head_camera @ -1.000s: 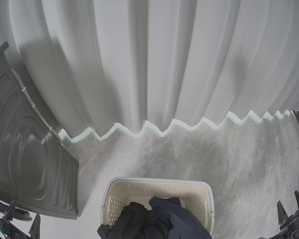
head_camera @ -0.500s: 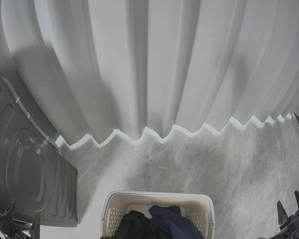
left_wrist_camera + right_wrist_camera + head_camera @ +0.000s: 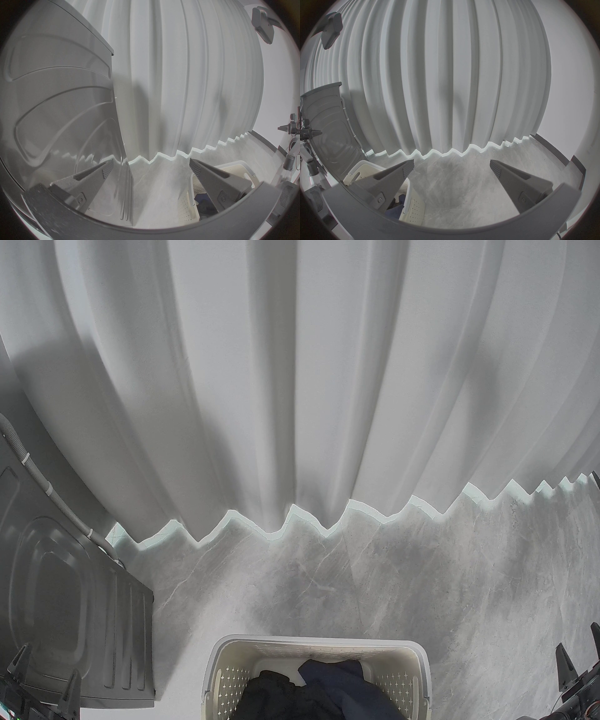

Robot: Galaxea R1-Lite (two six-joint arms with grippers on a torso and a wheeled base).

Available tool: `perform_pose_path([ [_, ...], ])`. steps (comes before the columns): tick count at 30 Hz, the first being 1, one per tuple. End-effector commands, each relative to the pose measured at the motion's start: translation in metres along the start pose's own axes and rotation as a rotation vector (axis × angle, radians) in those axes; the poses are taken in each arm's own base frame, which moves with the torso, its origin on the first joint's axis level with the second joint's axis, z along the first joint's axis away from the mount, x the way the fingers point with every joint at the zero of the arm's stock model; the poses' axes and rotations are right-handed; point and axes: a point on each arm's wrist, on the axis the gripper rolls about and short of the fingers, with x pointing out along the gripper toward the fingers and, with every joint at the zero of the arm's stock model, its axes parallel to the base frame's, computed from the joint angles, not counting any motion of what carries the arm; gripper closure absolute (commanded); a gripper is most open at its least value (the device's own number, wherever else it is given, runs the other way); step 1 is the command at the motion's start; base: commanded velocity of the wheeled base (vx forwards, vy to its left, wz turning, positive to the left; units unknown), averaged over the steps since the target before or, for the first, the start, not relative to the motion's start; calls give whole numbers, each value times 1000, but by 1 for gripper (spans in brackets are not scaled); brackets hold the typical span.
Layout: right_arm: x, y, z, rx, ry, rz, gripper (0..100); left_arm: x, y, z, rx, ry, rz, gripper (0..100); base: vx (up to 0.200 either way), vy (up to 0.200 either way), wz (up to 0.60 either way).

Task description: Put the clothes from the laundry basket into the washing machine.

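Wide and empty, the left claw (image 3: pixel 48 671) is hanging low beside the grey side panel of the washing machine (image 3: pixel 62 602). The right claw (image 3: pixel 578 646) is sitting low on the opposite side, its fingers equally far apart with nothing between them.

I am watching the laundry basket (image 3: pixel 312 643) standing on the floor between the two arms, apart from both and about midway. Inside it a black garment (image 3: pixel 275 699) is bunching up against a navy garment (image 3: pixel 347 680) — the two are touching, heaped up, the black one reaching over the rim.

I am expecting both pieces to handle as soft, limp and light: nothing to break, but fabric that sags, trails and could snag on the basket's perforated wall as it comes up. I am judging the best hold to be a raised fold at the top of the heap, pinched deep so the cloth is not slipping free — and lifted high enough for the hanging end to clear the rim.
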Motion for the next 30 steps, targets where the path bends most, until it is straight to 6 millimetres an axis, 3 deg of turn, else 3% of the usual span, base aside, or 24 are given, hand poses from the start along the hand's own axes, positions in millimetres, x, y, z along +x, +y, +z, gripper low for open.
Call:
perform_pose_path([
  [1,1,0,-5,0,11,0,0,0,0,-5,0,6,0,0,0,0,0],
  [30,1,0,-5,0,9,0,0,0,0,-5,-2,6,0,0,0,0,0],
])
